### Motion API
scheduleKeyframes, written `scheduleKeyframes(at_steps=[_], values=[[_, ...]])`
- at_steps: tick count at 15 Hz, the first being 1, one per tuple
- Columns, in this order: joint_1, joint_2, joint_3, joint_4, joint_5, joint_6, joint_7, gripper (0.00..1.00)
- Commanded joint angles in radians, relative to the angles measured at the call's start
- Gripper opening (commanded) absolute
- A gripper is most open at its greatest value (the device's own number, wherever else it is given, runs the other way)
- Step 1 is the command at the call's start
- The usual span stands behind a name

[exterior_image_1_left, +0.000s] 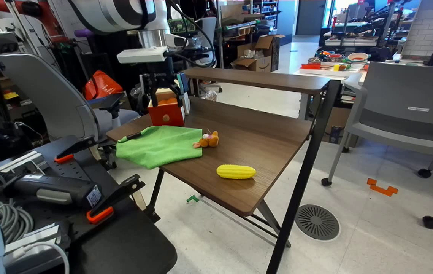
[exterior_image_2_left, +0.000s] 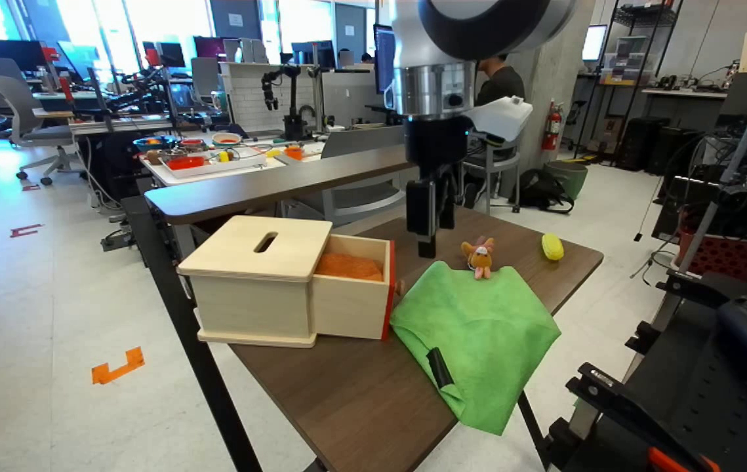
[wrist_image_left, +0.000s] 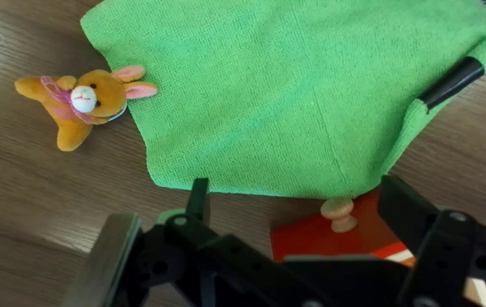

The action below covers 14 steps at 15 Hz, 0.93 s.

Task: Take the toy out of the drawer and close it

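Nearest, in an exterior view, one yellow ridged oblong [exterior_image_1_left: 236, 171] is set near the edge of one brown table [exterior_image_1_left: 254, 133], with bare wood around it. One plush toy [wrist_image_left: 93, 96] is laid on the tabletop, its ears on one green cloth [exterior_image_1_left: 159, 146], which is draped past the table edge. One gripper [wrist_image_left: 295, 183], its two fingers spread wide, is held near one pulled-out drawer [exterior_image_2_left: 350, 318]; orange contents [exterior_image_2_left: 349, 267], number unclear, are seen inside.

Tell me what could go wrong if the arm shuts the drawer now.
Pushing the drawer could slide the whole box, which stands near the edge of the table. Coming down, the open gripper might strike the knob, which shows between its fingers in the wrist view. It might also snag the cloth and drag the bunny, whose ears overlap the cloth's edge.
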Motion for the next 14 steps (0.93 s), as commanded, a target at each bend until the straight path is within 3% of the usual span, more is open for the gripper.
scheduleKeyframes(at_steps=[1, 9, 14], values=[[-0.021, -0.010, 0.018, -0.031, -0.006, 0.032, -0.106, 1.00], [0.047, 0.035, 0.009, -0.031, -0.110, 0.099, -0.125, 1.00], [0.064, 0.084, 0.008, -0.011, -0.121, 0.127, -0.118, 1.00]])
